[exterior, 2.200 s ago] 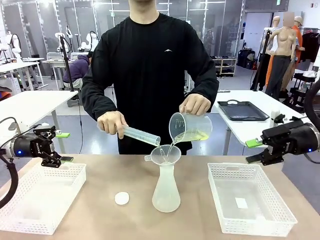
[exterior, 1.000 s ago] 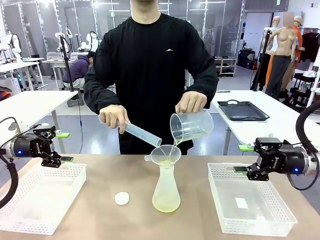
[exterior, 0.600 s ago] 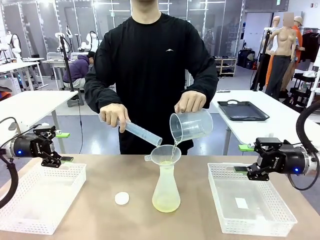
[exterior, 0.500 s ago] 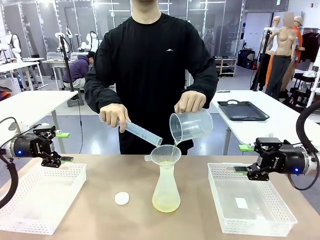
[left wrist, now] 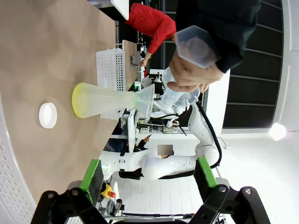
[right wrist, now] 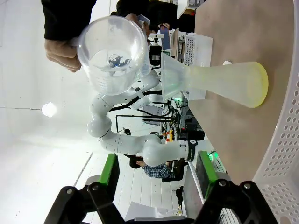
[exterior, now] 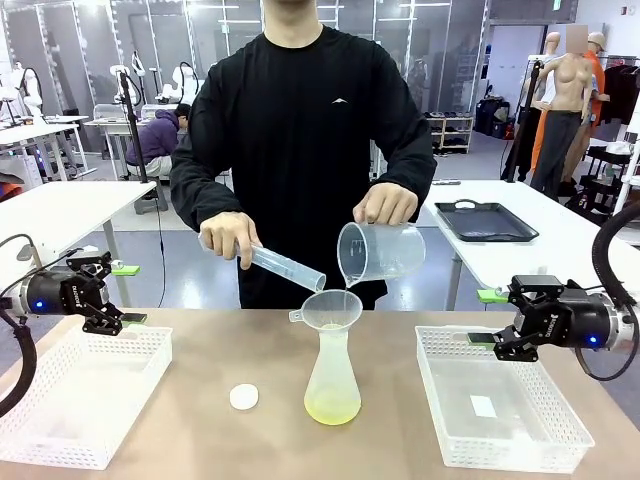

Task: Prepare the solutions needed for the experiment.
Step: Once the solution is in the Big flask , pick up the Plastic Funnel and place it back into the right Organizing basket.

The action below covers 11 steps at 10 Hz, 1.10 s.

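Left gripper [exterior: 128,294] is held level above the far rim of the left basket [exterior: 60,335], fingers spread, empty. Right gripper [exterior: 485,317] is likewise spread and empty above the right basket [exterior: 470,332], having moved slightly down and sideways over the last second. One hand [exterior: 230,236] tilts a graduated cylinder [exterior: 287,269] and the other hand [exterior: 388,206] tilts a beaker [exterior: 382,252], both over the funnel [exterior: 330,308]. The stream seen half a second ago has stopped. Solutions [exterior: 332,409] lie as a pale yellow layer in the flask [exterior: 332,370]. Count: two baskets; one flask, funnel, beaker, cylinder, white cap [exterior: 244,397].
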Tool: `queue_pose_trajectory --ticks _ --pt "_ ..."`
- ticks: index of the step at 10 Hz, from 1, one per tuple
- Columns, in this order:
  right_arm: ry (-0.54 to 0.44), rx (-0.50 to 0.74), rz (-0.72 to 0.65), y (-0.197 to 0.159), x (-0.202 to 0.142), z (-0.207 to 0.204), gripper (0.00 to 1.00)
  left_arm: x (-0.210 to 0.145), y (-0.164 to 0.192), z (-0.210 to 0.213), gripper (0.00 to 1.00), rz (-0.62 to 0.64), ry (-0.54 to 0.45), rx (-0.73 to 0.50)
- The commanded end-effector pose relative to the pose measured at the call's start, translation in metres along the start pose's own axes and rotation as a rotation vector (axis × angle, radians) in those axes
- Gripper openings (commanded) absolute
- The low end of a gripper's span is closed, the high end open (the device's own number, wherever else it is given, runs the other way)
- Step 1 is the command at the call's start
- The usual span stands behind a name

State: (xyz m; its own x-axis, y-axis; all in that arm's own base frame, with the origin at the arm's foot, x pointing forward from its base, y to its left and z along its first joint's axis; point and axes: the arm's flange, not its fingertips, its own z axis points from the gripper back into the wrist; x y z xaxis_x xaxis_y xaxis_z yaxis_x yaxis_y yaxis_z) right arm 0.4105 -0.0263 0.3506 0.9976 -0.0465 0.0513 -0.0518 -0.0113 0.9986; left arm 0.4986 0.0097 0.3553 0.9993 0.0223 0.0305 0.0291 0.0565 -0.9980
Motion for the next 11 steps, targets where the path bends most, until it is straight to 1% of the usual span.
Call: queue_pose_trajectory --ticks 1,11 --pt "0.003 -0.002 0.017 0.0023 -0.0015 -0.0003 0.84 -0.0002 -0.0024 -0.0001 1.0 0.007 0.011 -0.006" --pt "0.003 -0.002 0.017 0.0023 -0.0015 -0.0003 0.84 -0.0002 -0.0024 -0.0001 1.0 0.007 0.011 -0.006"
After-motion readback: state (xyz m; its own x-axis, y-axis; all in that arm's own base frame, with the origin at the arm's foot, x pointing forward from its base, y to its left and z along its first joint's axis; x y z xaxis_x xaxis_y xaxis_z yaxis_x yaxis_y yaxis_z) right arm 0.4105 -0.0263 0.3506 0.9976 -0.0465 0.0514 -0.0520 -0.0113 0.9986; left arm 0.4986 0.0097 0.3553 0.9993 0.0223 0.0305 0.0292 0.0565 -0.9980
